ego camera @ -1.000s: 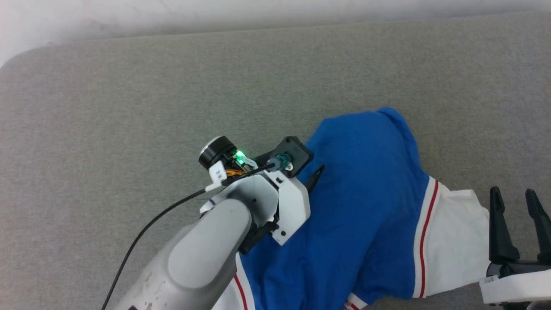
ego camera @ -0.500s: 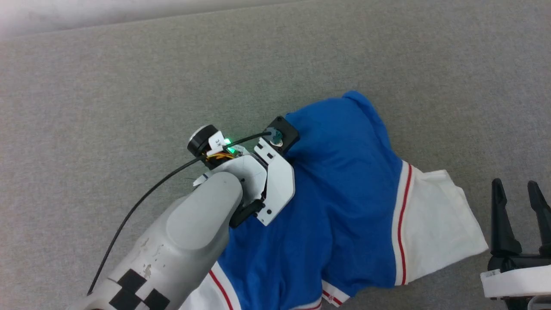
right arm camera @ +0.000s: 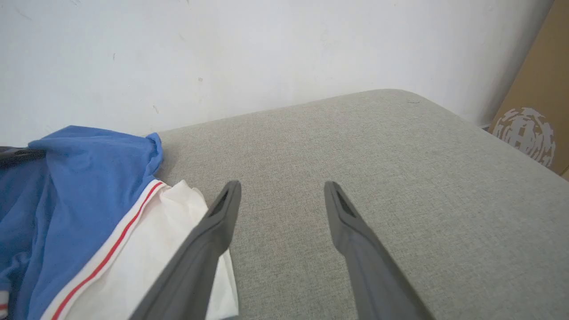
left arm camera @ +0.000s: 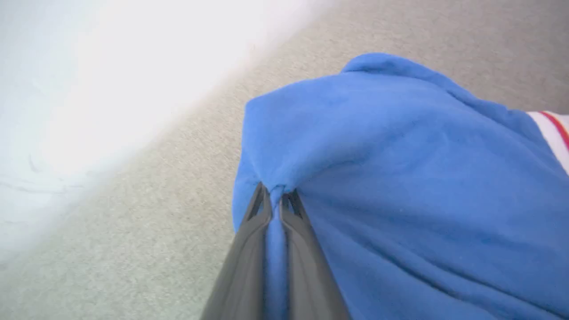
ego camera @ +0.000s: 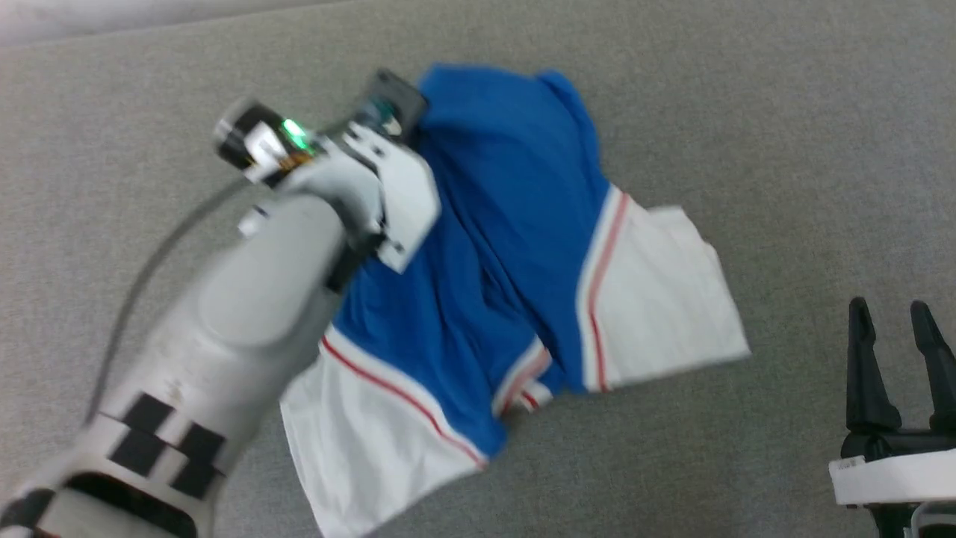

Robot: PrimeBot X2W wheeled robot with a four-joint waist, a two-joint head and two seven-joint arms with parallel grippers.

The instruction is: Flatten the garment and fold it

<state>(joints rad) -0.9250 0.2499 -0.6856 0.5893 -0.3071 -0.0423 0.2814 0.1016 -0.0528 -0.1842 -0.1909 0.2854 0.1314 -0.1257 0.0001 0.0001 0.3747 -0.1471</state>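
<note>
Garment (ego camera: pixel 523 224) in left end effector (left arm camera: pixel 275 194) (tight pinch); right end effector (right arm camera: pixel 282 190) wide

Crumpled blue-and-white garment (ego camera: pixel 515 246), hem lifted

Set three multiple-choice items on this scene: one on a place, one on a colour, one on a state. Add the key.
1. Where is the right pincer relative to the garment?
A. On its blue body.
B. Apart from it, over the grey surface.
C. Under a sleeve.

2. What colour are the garment's sleeves?
A. White.
B. Yellow.
C. Black.

3. How is the left pincer?
A. Wide open.
B. Shut on nothing.
C. Shut on a fold of blue cloth.

Key:
1 B, the head view shows grey surface between it and the garment.
2 A, both sleeves are white beyond red-striped trim.
3 C, the left wrist view shows blue cloth pinched between its fingers.
</note>
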